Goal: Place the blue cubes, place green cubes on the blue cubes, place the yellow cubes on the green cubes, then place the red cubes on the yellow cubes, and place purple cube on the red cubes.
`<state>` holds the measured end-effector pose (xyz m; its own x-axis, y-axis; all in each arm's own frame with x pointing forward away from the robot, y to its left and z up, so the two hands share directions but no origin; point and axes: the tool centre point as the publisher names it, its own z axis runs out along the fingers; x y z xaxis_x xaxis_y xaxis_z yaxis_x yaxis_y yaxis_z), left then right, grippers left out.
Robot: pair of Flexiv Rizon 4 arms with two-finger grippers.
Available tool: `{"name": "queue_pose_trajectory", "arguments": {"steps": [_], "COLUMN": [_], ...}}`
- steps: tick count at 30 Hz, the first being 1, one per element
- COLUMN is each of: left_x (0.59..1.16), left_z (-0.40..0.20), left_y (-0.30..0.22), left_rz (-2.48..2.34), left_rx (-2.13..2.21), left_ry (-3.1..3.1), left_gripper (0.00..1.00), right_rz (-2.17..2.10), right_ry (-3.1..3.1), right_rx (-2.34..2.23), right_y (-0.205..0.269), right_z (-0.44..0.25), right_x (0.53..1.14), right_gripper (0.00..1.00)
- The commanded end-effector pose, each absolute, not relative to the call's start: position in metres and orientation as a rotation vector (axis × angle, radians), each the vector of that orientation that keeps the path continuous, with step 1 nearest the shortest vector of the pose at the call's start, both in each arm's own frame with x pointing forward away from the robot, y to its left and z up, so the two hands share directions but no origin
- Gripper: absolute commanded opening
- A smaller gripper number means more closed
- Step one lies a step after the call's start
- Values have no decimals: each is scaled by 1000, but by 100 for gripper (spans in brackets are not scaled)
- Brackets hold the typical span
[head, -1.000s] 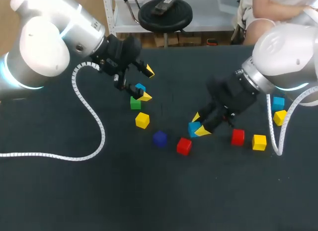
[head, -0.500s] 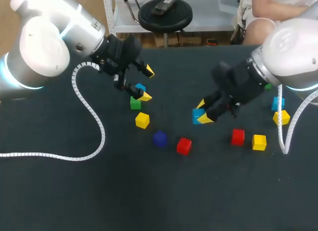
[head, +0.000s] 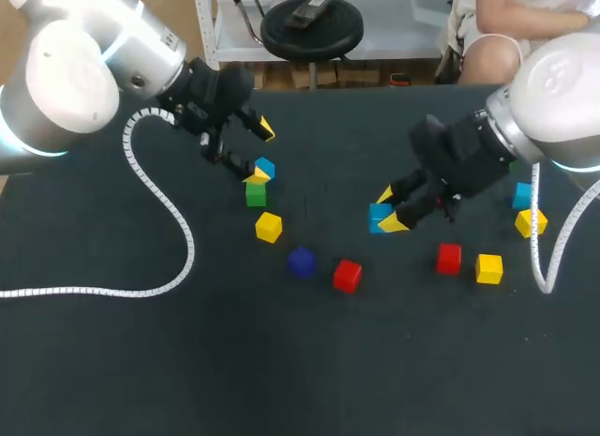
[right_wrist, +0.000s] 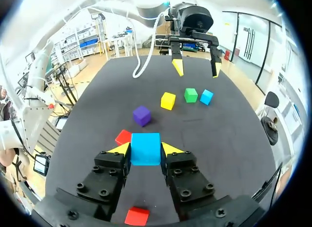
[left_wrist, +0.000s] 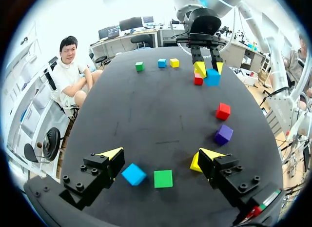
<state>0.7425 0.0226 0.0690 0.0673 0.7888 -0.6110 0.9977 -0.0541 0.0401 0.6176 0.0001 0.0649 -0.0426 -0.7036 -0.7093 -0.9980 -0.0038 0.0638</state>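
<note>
Currently: right gripper (head: 386,211), clamped on blue cube (head: 380,217), mid-table. Well apart leftward lies second blue cube (head: 265,167), beside green cube (head: 255,194), between spread fingers of left gripper (head: 261,153), the nearer one.

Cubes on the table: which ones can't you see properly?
Head view: one green cube is hidden behind the right arm.
Left wrist view: a yellow cube is partly covered by the left gripper's finger.
Right wrist view: a red cube is partly behind the right gripper holding a blue cube.
</note>
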Motion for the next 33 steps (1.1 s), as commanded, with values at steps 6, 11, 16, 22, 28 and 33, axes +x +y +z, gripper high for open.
{"name": "queue_pose_trajectory", "arguments": {"steps": [6, 11, 16, 22, 28, 33], "left_x": [766, 769, 769, 769, 769, 769], "left_z": [55, 45, 45, 45, 45, 45], "left_y": [23, 30, 30, 30, 30, 30], "left_rz": [-654, -663, -653, -653, -653, -653], "left_rx": [1923, 1881, 1875, 1875, 1875, 1875], "left_ry": [1795, 1794, 1802, 1802, 1802, 1802], "left_gripper": [100, 100, 100, 100, 100, 100], "right_rz": [806, 799, 794, 802, 802, 802], "right_ry": [1778, 1760, 1745, 1680, 1680, 1680], "right_rx": [-1748, -1773, -1798, -1885, -1885, -1885], "right_y": [-2, 4, 7, 13, 13, 13], "right_z": [70, 75, 77, 84, 84, 84], "right_x": [613, 610, 608, 596, 596, 596], "right_gripper": [0, 0, 0, 0, 0, 0]}}
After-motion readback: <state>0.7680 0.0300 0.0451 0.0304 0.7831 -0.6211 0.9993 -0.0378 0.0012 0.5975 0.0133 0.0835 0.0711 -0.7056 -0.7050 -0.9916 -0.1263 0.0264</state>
